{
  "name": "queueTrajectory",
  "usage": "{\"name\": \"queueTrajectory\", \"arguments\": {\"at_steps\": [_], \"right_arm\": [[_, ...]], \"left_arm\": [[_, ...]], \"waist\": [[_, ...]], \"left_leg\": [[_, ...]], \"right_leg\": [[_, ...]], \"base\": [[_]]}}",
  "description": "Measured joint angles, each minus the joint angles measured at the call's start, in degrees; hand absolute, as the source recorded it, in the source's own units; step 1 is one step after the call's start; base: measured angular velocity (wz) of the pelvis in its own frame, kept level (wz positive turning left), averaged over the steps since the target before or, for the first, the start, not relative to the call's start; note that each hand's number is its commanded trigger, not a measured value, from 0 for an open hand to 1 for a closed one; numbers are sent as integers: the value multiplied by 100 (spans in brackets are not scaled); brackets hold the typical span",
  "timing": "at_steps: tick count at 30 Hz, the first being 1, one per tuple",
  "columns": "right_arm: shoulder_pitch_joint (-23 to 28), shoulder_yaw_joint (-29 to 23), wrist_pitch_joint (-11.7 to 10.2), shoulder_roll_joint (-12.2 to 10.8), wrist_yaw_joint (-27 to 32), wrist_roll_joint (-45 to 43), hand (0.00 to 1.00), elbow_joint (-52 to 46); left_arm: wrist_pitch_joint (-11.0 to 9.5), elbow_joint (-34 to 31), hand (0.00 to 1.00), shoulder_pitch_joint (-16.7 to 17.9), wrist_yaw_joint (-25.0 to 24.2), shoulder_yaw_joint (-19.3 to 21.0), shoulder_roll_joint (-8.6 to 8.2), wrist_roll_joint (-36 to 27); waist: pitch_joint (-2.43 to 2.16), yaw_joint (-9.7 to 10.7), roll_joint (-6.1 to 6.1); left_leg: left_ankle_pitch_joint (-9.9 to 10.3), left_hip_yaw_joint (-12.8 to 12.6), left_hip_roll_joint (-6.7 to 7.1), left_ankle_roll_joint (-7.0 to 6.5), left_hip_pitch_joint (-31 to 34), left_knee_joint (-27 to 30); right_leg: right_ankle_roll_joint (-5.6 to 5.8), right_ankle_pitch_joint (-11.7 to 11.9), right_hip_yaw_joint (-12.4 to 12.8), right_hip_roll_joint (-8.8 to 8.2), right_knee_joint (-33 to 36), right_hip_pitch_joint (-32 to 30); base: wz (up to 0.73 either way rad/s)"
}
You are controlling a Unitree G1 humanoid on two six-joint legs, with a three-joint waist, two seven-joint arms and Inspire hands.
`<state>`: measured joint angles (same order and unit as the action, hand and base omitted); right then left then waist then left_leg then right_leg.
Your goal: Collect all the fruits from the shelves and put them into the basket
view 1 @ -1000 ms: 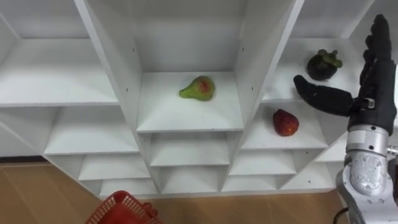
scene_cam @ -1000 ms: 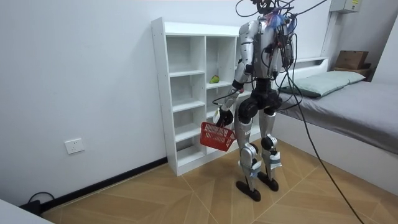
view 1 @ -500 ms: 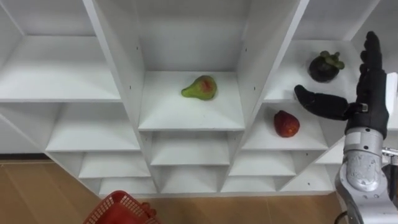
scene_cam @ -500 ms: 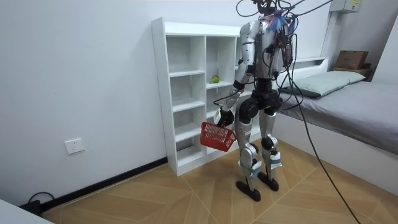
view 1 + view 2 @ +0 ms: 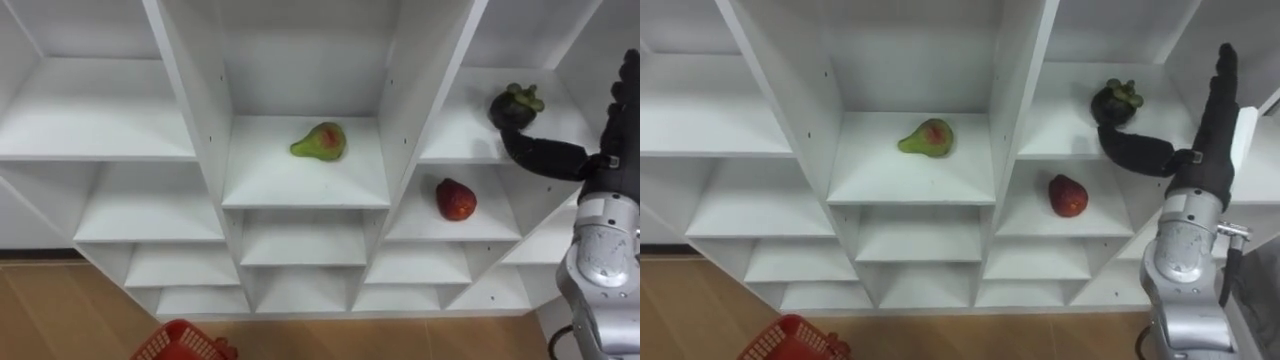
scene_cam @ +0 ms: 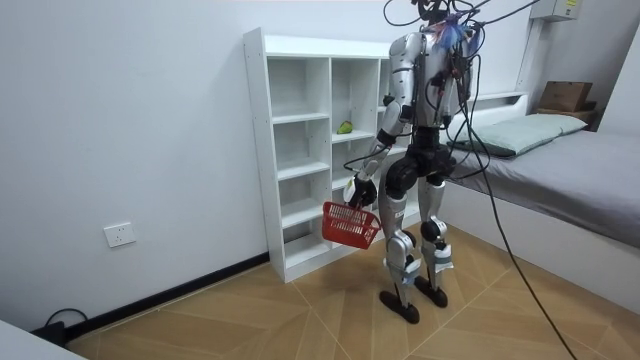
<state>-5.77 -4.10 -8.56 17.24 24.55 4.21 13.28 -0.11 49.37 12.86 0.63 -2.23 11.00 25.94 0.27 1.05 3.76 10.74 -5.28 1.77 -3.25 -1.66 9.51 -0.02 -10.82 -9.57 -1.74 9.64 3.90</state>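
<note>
At the lower left of the eye views, the rim of a red basket (image 5: 178,343) shows above the wood floor (image 5: 60,310). In the room view the basket hangs from the left robot hand (image 6: 361,191), low at the robot's side, with the fingers curled round its handle.

Behind the basket stands the white closet (image 5: 185,100), three columns of open shelves. The left column holds no fruit. In the middle column a green pear (image 5: 320,141) with a red blush lies on its side near the centre of its shelf. In the right column a red fruit (image 5: 456,199) rests on the shelf one step lower than the pear's, and a dark mangosteen (image 5: 513,104) with a green cap sits on the shelf above it, near the front edge.

Further right, the right robot hand (image 5: 1202,150) is raised in front of that column and holds nothing. Its fingers (image 5: 1220,85) point forward, towards the closet, and its thumb (image 5: 1130,150) stretches out to the left, the tip just below the mangosteen. Whether the tip touches the fruit cannot be told. The red fruit lies well below the thumb, apart from it.

In the room view the robot stands upright facing the closet, with a bed (image 6: 560,160) behind it at the room view's right.
</note>
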Motion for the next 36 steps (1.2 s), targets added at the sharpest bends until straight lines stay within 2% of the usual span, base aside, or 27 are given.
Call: {"name": "queueTrajectory", "arguments": {"at_steps": [10, 22, 36], "right_arm": [[-332, -2, 63, 134, -209, -3, 0, 188], [-539, -2, 63, 141, -285, -3, 0, 186], [-544, 2, 111, 147, -552, -30, 0, 239]], "left_arm": [[9, -63, 100, 5, -13, 12, -1, 0], [9, -103, 100, 12, -13, 13, 0, -21], [27, -110, 100, 22, -14, 16, -22, -3]], "waist": [[-8, 2, 13], [-12, 3, 22], [0, -15, 35]], "left_leg": [[0, 1, -2, 0, -1, 1], [-1, -1, -1, 1, -6, 8], [-1, 1, -3, 1, -9, 7]], "right_leg": [[0, 0, -5, -1, -2, -1], [0, 0, -9, -3, -1, 9], [0, 0, -11, -4, -4, 20]], "base": [[0], [0], [0]]}}
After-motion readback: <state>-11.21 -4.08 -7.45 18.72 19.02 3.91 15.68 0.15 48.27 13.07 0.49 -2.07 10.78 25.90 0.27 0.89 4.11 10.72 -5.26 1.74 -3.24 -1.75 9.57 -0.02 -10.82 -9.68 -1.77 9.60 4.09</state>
